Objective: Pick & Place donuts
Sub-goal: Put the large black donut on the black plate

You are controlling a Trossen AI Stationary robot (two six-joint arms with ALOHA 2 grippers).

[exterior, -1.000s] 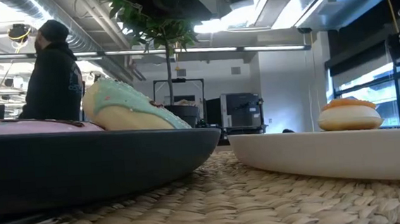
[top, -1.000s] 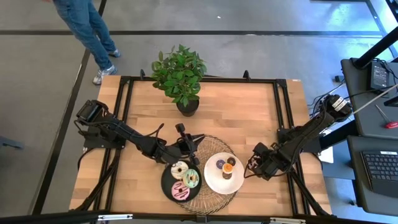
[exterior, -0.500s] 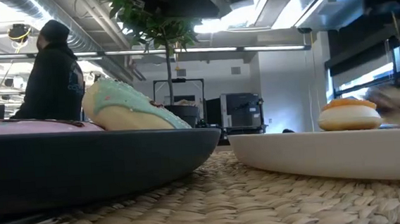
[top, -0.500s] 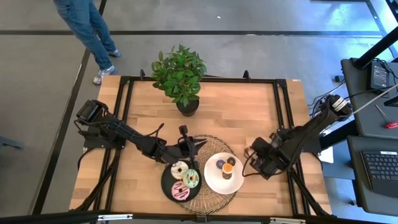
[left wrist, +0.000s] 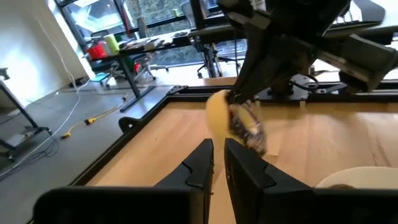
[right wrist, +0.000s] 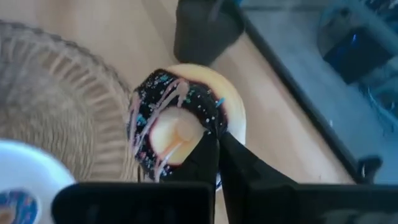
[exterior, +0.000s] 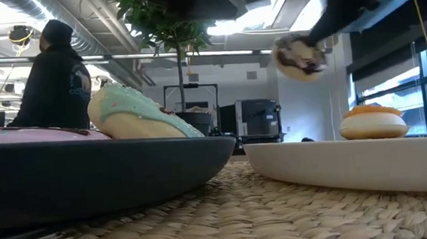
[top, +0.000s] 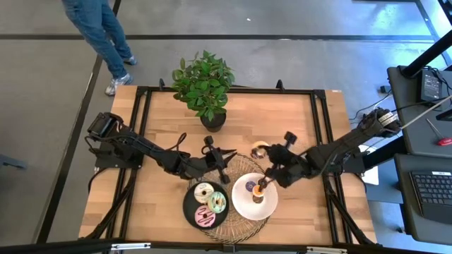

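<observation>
High view: a wooden table [top: 282, 120] fills the middle of the frame, with a potted plant [top: 205, 88] at its upper centre. A round woven mat [top: 236, 229] lies at lower centre and carries a black plate [top: 188, 207] on the left and a white plate [top: 240, 207] on the right. On the black plate sit a cream-white donut [top: 204, 192], a mint-green donut [top: 217, 203] and a pink donut [top: 204, 217]. On the white plate sit a purple mini donut [top: 250, 186], an orange mini donut [top: 259, 190] and a brown mini donut [top: 257, 200]. The right gripper [top: 266, 156] reaches in from the right and is clenched on the sprinkled chocolate donut [top: 260, 149], just above the white plate's upper edge. The left gripper [top: 223, 164] lies over the mat's upper left rim, beside the black plate. A person's legs [top: 99, 32] show at upper left, off the table.

Low view: the mint-green donut [exterior: 141, 113] leans on the black plate [exterior: 97, 173] at left; the orange mini donut [exterior: 373, 122] rests on the white plate [exterior: 352, 162] at right. The chocolate donut [exterior: 298, 57] hangs in the air at upper right centre, above the white plate. A person [exterior: 56, 81] stands at far left.

Left wrist view: the left gripper's fingers [left wrist: 198, 167] are closed together with nothing between them, at lower centre. Beyond, the right gripper holds the chocolate donut [left wrist: 239, 121] above the table.

Right wrist view: the right fingers [right wrist: 202, 155] pinch the chocolate donut [right wrist: 180, 121] at centre frame, with the mat [right wrist: 62, 99] at left.
</observation>
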